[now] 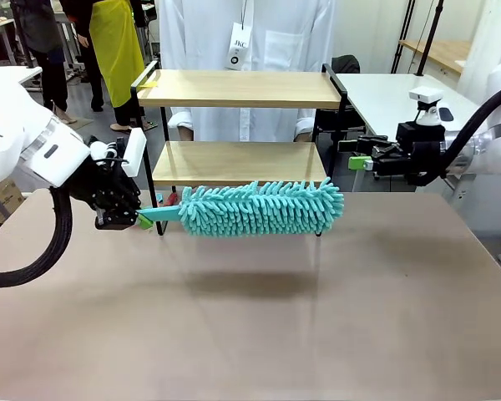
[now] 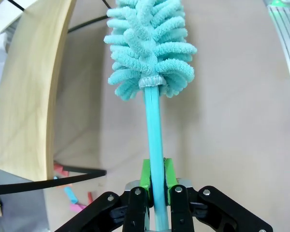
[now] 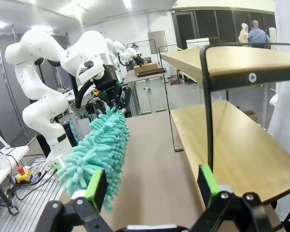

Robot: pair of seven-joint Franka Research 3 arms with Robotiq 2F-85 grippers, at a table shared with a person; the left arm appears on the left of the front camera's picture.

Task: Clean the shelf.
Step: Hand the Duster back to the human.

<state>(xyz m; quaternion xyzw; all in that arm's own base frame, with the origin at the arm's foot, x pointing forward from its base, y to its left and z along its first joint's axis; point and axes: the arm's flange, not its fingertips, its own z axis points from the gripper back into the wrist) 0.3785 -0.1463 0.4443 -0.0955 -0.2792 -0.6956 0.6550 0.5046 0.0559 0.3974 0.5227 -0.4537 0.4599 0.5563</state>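
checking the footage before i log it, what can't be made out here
- Front view: the duster hides part of the shelf's front legs.
- Left wrist view: small pink and blue bits under the shelf, too small to identify.
- Right wrist view: right gripper's body cut off by bottom edge.

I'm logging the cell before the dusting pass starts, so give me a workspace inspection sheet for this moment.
Surface: brown tabletop, bare in front.
Job's things: two-tier wooden shelf in a black metal frame, standing at the far edge; boards look bare.
Clutter: small pink and blue bits on the table by the shelf's foot.
Grippers: left gripper shut on the teal fluffy microfibre duster's handle, head held level before the lower board; right gripper open, jaws wide, beside the shelf.
Cables: black hose looping off the left arm.
Surroundings: person in white coat behind the shelf.
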